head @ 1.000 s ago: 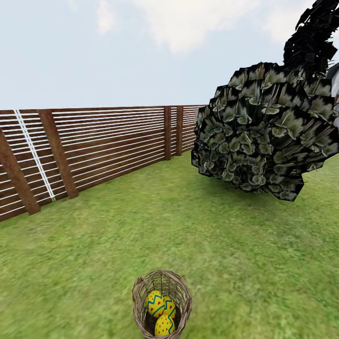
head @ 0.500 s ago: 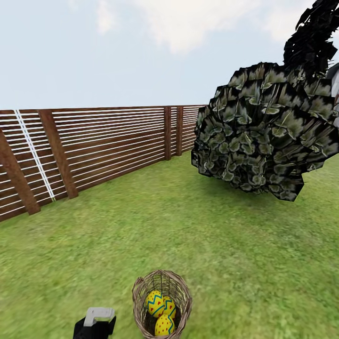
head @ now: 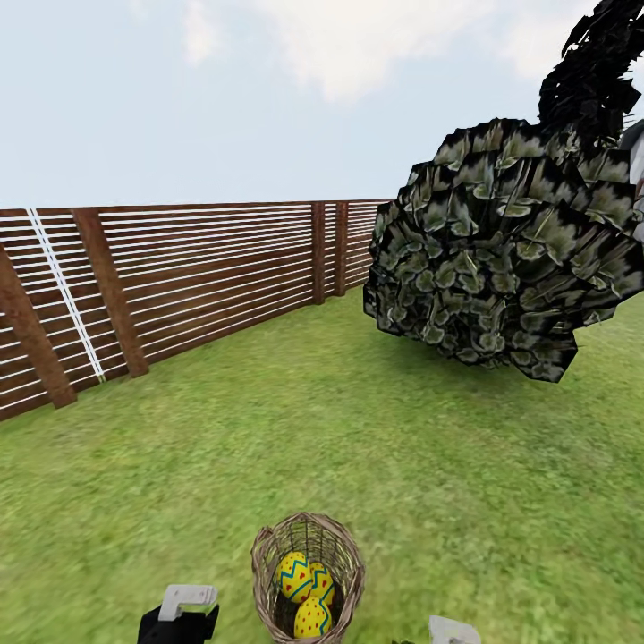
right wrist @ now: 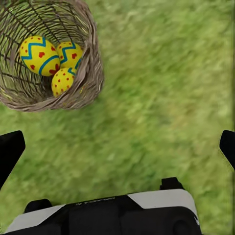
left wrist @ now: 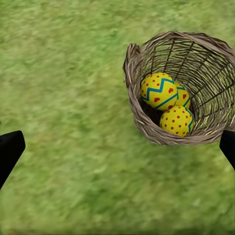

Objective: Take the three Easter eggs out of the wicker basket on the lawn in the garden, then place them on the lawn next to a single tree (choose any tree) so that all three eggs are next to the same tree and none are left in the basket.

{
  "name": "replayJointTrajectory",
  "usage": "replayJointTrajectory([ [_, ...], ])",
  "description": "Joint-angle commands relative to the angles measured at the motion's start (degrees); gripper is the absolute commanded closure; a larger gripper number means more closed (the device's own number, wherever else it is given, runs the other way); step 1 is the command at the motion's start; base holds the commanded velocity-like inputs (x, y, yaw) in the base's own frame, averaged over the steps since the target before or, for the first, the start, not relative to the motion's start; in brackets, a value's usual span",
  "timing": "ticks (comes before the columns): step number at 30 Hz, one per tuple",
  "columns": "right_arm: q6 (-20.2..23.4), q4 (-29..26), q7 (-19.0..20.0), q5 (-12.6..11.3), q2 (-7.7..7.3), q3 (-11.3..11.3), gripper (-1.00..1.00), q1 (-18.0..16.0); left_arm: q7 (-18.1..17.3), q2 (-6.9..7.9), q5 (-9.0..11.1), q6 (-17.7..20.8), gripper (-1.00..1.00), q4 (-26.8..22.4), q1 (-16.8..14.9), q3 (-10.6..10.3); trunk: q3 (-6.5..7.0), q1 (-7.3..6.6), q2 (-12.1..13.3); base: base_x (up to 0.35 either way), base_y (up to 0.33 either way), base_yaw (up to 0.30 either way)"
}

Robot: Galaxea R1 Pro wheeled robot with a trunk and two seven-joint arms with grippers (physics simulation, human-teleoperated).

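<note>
Down at the near edge of the head view: wicker basket [head: 308,577] sitting upright on the lawn [head: 447,483], all three Easter eggs [head: 307,592] packed inside, touching one another. Left gripper [head: 183,613] poking up just beside the basket on its left, well clear of the rim, not touching. Right gripper [head: 452,631] barely peeking in at the bottom edge, off to the basket's right.

From the left wrist: black fingertips [left wrist: 10,152] spread wide at either edge of the frame, nothing between them but grass, basket [left wrist: 147,127] lying off toward one finger with the eggs [left wrist: 169,100] plainly showing through the open top. From the right wrist: fingertips [right wrist: 10,149] likewise set far apart, empty, hanging over bare lawn [right wrist: 161,88], basket [right wrist: 88,78] off to one corner, eggs [right wrist: 49,61] nestled against its wall; grey-and-black robot body [right wrist: 112,215] in the foreground of that view.

Farther out: open mottled green grass running back. Beyond, to the right, tree [head: 501,259] with a low, heavy mass of dark blocky foliage, trunk hidden behind the leaves. At the back and left, brown slatted fence [head: 179,277] closing the garden, pale cloudy sky [head: 224,89] above.
</note>
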Motion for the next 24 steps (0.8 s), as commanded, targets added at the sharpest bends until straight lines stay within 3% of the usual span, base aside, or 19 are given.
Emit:
replayJointTrajectory([
  [1,1.0,-0.1,-0.6,-0.8,0.04,0.0,-1.0,-0.8,-0.2,0.01,-0.1,0.4,-1.0,-0.1,0.0,0.0,-0.11,0.04,-0.1,0.0,0.0,0.0],
  [6,3.6,0.1,-1.5,-2.6,-0.04,-0.2,-1.0,-4.4,-0.2,0.01,-0.1,0.5,-1.0,-0.1,-0.1,-0.3,-0.11,0.04,-0.1,0.0,0.0,0.0],
  [18,9.2,1.1,-4.5,-3.7,-0.07,-0.5,-1.0,-10.9,-0.2,0.02,0.2,0.6,-1.0,-0.6,-0.1,-0.1,-0.11,0.04,-0.1,0.0,0.0,0.0],
  [24,9.8,8.4,-4.8,-3.7,0.03,-0.5,-1.0,-15.5,-0.2,0.13,0.2,0.6,-1.0,-0.8,0.0,0.0,-0.11,0.04,-0.1,0.0,0.0,0.0],
])
